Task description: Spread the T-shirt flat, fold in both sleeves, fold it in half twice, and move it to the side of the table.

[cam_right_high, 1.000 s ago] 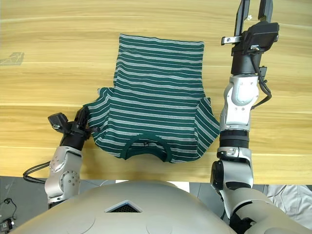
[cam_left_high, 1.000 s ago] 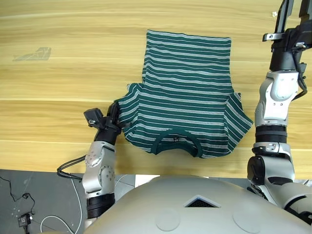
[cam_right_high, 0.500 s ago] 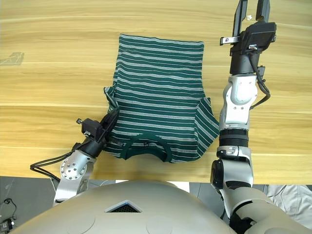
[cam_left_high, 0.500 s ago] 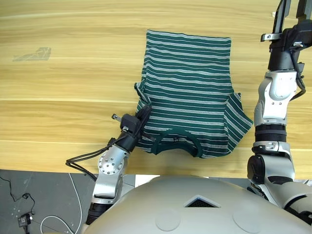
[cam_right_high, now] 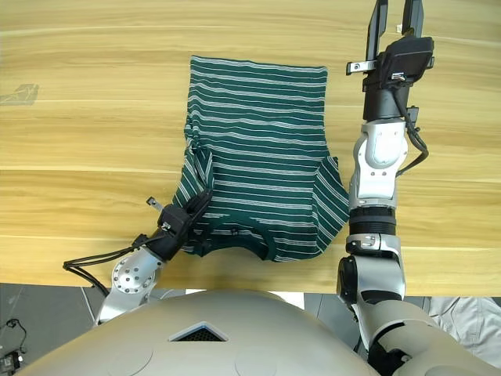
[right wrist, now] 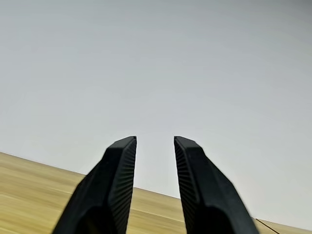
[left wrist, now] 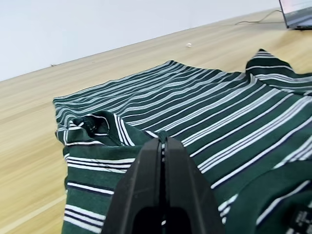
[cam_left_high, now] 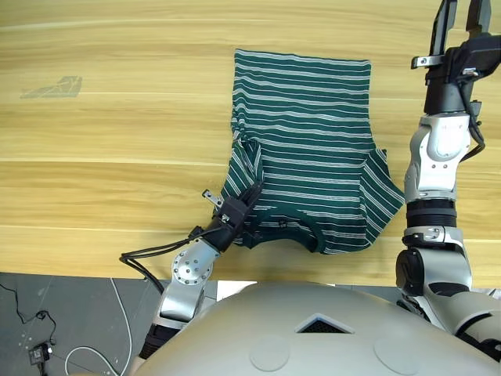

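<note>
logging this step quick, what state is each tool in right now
Left tool: shut on the T-shirt, at its folded-in sleeve.
Right tool: open, holding nothing.

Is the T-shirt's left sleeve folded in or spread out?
Folded in: the left sleeve lies over the T-shirt, with the left gripper shut on it. The right sleeve is spread on the table.

T-shirt (cam_left_high: pixel 305 133): soft matt cloth; table (cam_left_high: pixel 117 157): smooth wood grain; right end effector (right wrist: pixel 155 146): ribbed matt plastic.
</note>
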Tool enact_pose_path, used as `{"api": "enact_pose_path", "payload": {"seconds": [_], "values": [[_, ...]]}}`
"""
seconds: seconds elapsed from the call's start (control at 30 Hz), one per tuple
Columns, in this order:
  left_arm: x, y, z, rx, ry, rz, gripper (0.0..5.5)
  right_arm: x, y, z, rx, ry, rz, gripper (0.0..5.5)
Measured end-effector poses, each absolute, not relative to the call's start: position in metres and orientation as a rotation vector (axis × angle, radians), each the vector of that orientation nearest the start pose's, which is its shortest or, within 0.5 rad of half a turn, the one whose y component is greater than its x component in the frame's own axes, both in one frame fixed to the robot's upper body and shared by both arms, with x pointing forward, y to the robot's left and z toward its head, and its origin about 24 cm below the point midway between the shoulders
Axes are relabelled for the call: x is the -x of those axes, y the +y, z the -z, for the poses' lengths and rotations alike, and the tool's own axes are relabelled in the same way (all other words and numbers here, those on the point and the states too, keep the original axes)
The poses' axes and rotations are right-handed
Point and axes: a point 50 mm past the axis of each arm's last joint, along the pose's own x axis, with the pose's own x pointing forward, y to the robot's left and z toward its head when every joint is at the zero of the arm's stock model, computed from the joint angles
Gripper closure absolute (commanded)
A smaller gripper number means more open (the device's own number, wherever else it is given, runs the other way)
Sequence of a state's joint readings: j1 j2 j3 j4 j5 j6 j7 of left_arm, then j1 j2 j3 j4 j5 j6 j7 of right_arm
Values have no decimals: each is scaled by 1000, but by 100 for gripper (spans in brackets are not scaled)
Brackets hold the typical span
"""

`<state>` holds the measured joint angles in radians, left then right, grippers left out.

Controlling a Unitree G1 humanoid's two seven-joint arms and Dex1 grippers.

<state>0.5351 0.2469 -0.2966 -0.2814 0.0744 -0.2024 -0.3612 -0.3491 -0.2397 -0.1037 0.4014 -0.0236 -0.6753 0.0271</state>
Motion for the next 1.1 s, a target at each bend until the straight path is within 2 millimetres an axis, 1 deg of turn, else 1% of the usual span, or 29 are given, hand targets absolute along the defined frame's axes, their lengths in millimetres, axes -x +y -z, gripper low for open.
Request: {"api": "enact_pose_path", "payload": {"seconds": [0.03, 0.13, 0.37, 0.4, 0.43, 0.53, 0.6, 0.67, 0.73, 0.77, 0.8, 0.87, 0.93, 0.97, 1.03, 1.07, 1.1], "values": [[-128, 118, -15, -165, 105, 612, 547, -302, -196, -116, 256, -623, -19, 407], [-128, 118, -15, -172, 105, 621, 483, -303, -194, -117, 255, -624, -22, 407], [-126, 112, -16, -193, 87, 670, 374, -303, -192, -115, 255, -620, -34, 407], [-126, 112, -16, -193, 86, 671, 365, -303, -191, -115, 255, -619, -35, 407], [-125, 112, -16, -191, 84, 678, 340, -303, -191, -114, 255, -618, -37, 407], [-123, 108, -17, -180, 76, 704, 304, -303, -191, -114, 255, -623, -38, 407], [-124, 107, -22, -125, 53, 699, 298, -303, -191, -114, 257, -621, -51, 407], [-132, 112, -39, 1, -12, 647, 298, -299, -194, -114, 222, -598, -78, 407], [-144, 126, -63, 130, -99, 550, 298, -286, -205, -104, 169, -518, -133, 407], [-150, 137, -75, 196, -145, 485, 298, -277, -213, -97, 138, -452, -174, 407], [-155, 151, -87, 250, -191, 411, 298, -268, -225, -89, 102, -376, -207, 407], [-161, 186, -106, 325, -277, 236, 298, -248, -255, -75, 83, -209, -261, 407], [-163, 210, -115, 340, -313, 124, 298, -233, -272, -66, 40, -96, -319, 407], [-164, 224, -118, 330, -326, 53, 298, -221, -278, -56, 7, -4, -385, 407], [-164, 248, -113, 283, -289, -65, 298, -189, -289, -33, -92, 200, -511, 407], [-163, 251, -111, 273, -270, -81, 298, -179, -292, -26, -124, 264, -545, 407], [-163, 251, -110, 266, -262, -85, 298, -173, -294, -24, -135, 303, -589, 407]]}}
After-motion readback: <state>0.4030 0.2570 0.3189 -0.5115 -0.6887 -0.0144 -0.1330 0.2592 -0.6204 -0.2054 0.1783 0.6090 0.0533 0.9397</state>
